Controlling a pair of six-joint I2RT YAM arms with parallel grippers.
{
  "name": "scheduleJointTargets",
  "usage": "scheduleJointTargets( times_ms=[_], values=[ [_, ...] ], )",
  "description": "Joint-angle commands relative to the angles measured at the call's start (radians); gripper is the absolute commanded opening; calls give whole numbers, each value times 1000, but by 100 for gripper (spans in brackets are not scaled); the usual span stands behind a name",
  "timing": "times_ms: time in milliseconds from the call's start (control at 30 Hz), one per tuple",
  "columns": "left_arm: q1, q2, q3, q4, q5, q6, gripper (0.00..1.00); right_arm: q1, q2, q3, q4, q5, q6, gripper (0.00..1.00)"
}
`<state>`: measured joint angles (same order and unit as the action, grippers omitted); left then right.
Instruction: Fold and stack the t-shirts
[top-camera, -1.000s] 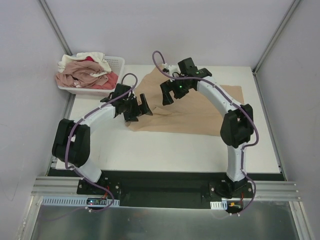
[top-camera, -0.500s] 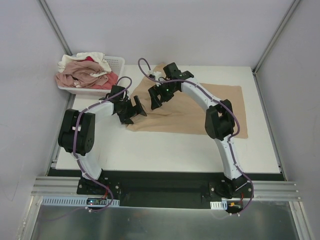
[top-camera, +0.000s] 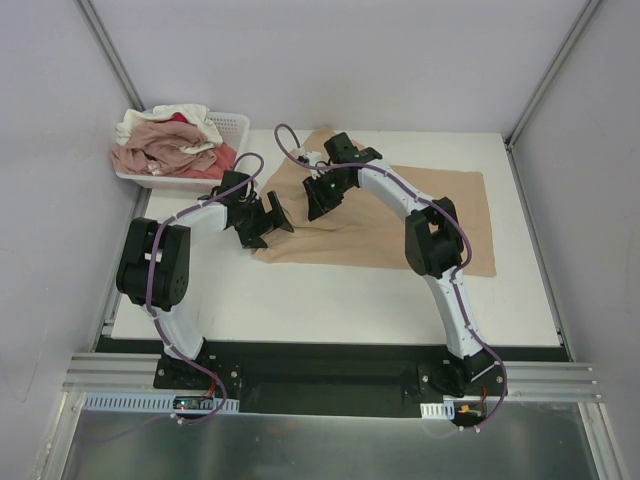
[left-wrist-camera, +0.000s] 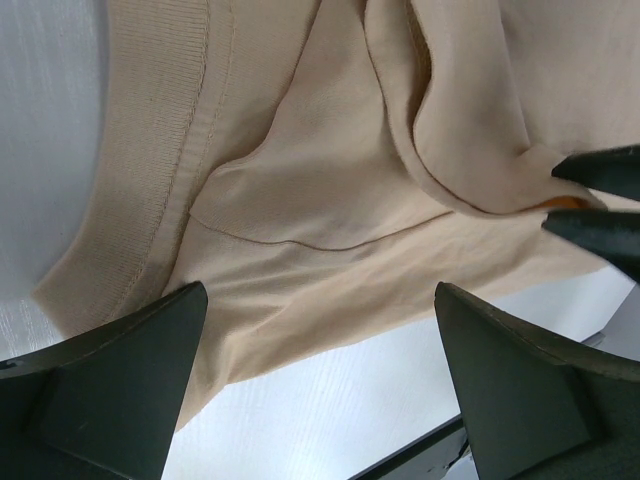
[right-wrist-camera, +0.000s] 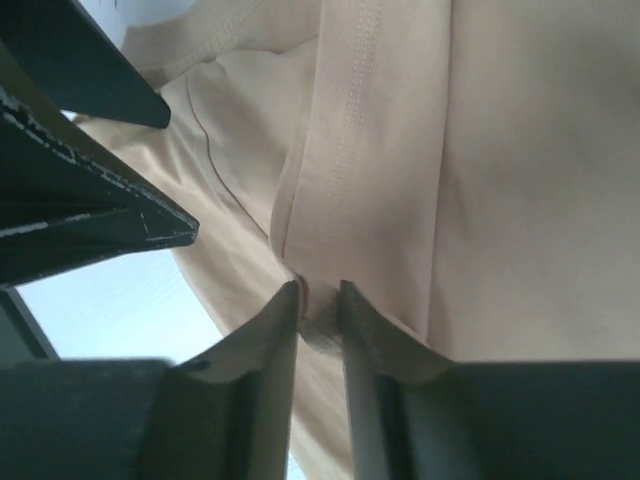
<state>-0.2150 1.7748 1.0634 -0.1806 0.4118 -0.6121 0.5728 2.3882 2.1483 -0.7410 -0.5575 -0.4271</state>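
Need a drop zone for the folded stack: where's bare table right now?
Bare: the wide strip of table between the tan t-shirt and the near edge. Crowded: far left, with the basket, left gripper and right gripper at the shirt's end.

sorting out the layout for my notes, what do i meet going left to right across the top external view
white basket holding piled t-shirts → left gripper, open → right gripper, pinching the tan t-shirt → right arm's elbow
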Motion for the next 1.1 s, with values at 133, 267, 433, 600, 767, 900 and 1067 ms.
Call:
scheduleJointTargets(
  times_ms=[133,267,433,600,767,900,1067],
  values=[
    [-1,11,-25,9,-2,17,99,2,-52,-7,78,93,68,1],
    [0,9,-31,7,-2,17,99,-5,-84,-24,123,178,109,1],
    [0,6,-42,9,-4,21,99,-42,-106,-70,195,295,195,1],
    [0,0,-48,9,-2,26,100,-89,-96,-87,232,271,232,1],
    [0,8,-46,9,1,31,99,-100,-58,-65,244,294,209,2],
    [0,11,-42,9,1,29,99,-114,-29,-47,229,369,221,3],
    [0,11,-40,9,-1,29,99,-120,-32,-48,229,415,228,25]
  ],
)
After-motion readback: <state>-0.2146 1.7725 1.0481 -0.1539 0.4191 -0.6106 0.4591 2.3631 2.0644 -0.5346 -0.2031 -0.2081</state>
